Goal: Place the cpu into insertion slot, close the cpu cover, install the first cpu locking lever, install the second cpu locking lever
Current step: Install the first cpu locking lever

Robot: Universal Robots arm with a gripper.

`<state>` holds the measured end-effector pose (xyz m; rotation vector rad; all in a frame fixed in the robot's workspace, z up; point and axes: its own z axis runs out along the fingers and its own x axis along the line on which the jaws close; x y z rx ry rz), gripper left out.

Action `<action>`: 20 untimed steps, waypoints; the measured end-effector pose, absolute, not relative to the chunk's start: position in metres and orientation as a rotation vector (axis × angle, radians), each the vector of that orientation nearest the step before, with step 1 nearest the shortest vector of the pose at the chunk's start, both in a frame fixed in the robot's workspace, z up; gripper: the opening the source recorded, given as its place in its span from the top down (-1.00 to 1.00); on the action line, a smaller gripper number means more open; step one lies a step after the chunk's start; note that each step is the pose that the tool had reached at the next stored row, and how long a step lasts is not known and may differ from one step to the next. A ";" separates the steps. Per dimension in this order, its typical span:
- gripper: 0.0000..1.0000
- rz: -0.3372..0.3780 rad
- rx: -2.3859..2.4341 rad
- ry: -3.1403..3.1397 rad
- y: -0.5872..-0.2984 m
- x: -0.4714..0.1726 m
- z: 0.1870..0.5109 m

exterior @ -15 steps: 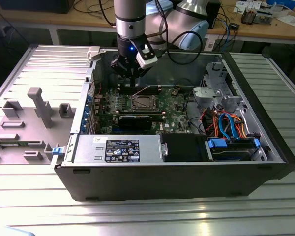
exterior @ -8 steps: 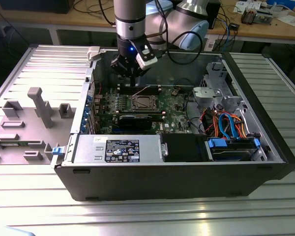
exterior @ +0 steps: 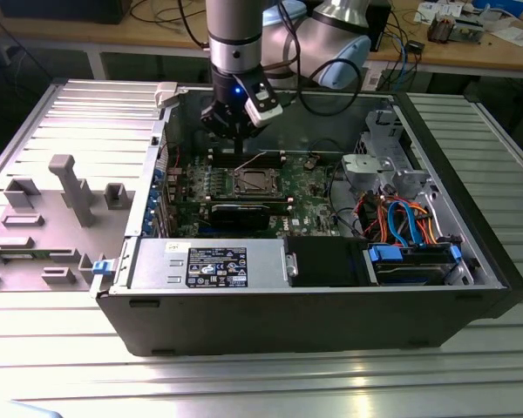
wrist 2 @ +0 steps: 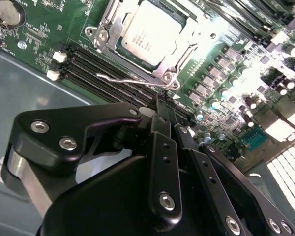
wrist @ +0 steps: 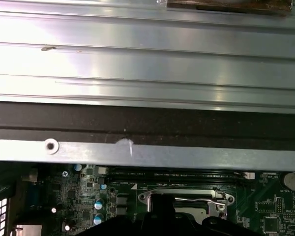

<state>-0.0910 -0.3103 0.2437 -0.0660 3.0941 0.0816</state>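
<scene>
Clenched gripper (wrist 2: 165, 102) hovering just off the cpu (wrist 2: 146, 32)!
Over it the cpu cover (wrist 2: 105, 22); wire lever (wrist 2: 130, 78) and memory slots (wrist 2: 96, 69) lie between.

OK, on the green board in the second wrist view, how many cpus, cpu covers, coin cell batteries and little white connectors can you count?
cpu: 1
cpu cover: 1
coin cell battery: 1
white connectors: 2
Total: 5

Silver-grey cpu (wrist 2: 150, 34) on green motherboard (exterior: 309, 187). Exterior view, centre right: blue and orange cables (exterior: 407, 219). Lower centre: grey power supply (exterior: 157, 261), black label (exterior: 218, 266). Ribbed silver table (exterior: 244, 383).
</scene>
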 end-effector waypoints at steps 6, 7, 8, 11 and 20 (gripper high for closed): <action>0.79 0.084 -0.066 3.094 -0.310 -0.082 0.238; 0.79 0.084 -0.066 3.094 -0.310 -0.081 0.237; 0.79 0.084 -0.066 3.094 -0.310 -0.080 0.237; 0.79 0.085 -0.066 3.094 -0.310 -0.076 0.235; 0.79 0.086 -0.085 3.094 -0.307 -0.070 0.231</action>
